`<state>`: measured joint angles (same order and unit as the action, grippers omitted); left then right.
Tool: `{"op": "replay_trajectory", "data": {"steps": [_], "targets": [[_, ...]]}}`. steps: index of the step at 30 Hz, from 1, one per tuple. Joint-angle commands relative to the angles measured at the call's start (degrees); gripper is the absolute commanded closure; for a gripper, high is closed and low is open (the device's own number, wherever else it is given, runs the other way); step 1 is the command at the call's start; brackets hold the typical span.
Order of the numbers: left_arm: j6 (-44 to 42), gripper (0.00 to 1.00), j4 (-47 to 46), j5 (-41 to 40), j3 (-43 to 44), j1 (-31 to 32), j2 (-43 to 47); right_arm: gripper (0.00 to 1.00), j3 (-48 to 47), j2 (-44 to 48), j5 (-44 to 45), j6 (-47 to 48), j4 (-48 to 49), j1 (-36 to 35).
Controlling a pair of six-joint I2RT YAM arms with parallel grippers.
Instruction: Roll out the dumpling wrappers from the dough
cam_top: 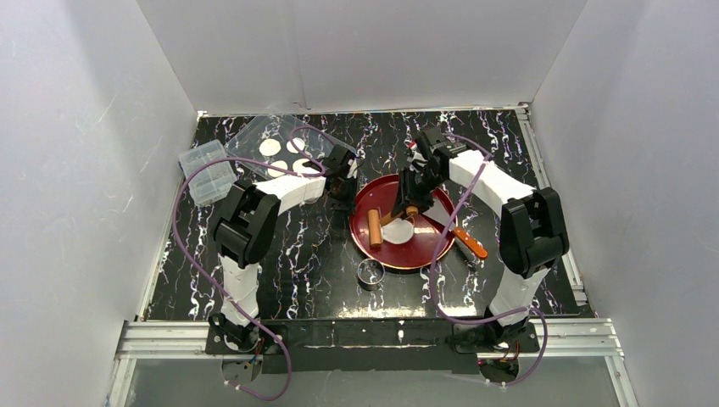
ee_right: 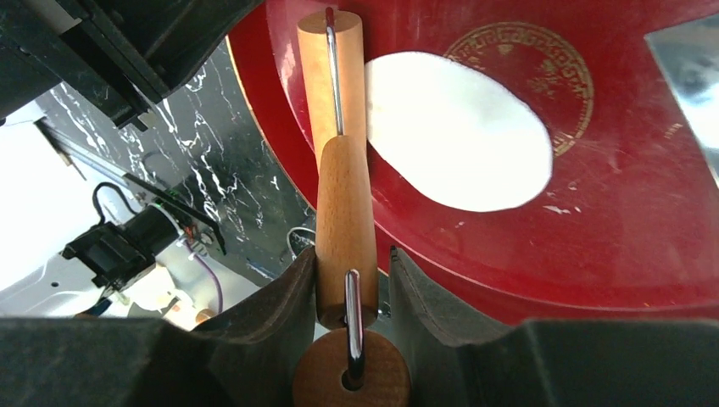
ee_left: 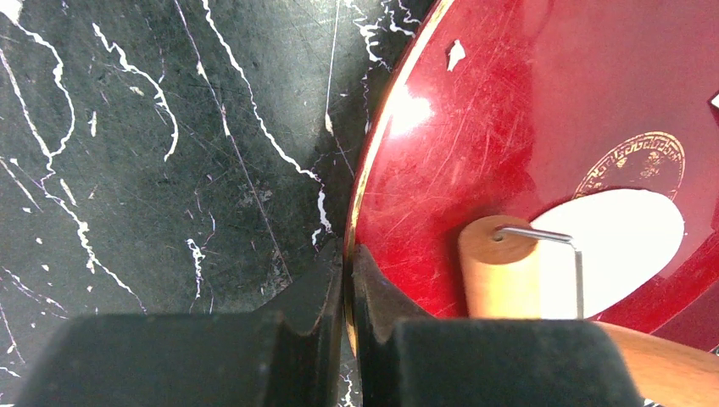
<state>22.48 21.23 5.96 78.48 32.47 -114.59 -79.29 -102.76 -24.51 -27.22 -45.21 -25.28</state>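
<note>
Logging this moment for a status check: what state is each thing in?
left gripper: shut on rim of red plate.
right gripper: shut on rolling pin.
dough: flattened oval, lying on the plate.
dumpling wrappers: flat, in clear tray.
metal ring: unheld, on the table.

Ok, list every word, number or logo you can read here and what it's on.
No readable text anywhere.
On the red plate: a gold round emblem with key-pattern border, no legible letters.
On the rolling pin, dough and small clear box: no markings visible.
</note>
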Motion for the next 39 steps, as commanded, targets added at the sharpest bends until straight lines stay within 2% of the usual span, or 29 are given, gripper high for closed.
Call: {"op": "replay_trajectory", "data": {"steps": [1, 5, 8, 19, 26, 32, 39], "targets": [[-3.0, 1.0, 6.6, -3.8, -1.5, 1.0, -0.7, 0.99, -6.1, -0.2, 8.2, 4.7, -10.4, 1.8], [-3.1, 1.0, 6.7, -3.8, -1.4, 1.0, -0.9, 0.99, -13.0, 3.2, -7.9, 3.9, -10.1, 2.7], [-2.9, 1.0, 6.5, -3.7, -1.4, 1.0, -0.9, 0.99, -16.1, 4.5, -11.9, 2.6, -9.8, 2.7], [-2.8, 1.0, 6.4, -3.6, -1.5, 1.0, -0.9, 0.99, -11.9, 2.8, 3.7, 5.2, -14.5, 4.6], [-2.8, 1.0, 6.5, -3.9, -1.4, 1.0, -1.3, 0.99, -7.0, -0.3, 8.9, 6.5, -15.5, 4.6], [-2.8, 1.0, 6.6, -4.1, -1.1, 1.0, -1.6, 0.99, -5.2, -2.7, 9.7, 4.7, -12.4, 0.8], [-2.9, 1.0, 6.5, -4.2, -1.1, 1.0, -1.5, 0.99, -6.7, -6.0, 5.3, 2.6, -9.6, -1.8]]}}
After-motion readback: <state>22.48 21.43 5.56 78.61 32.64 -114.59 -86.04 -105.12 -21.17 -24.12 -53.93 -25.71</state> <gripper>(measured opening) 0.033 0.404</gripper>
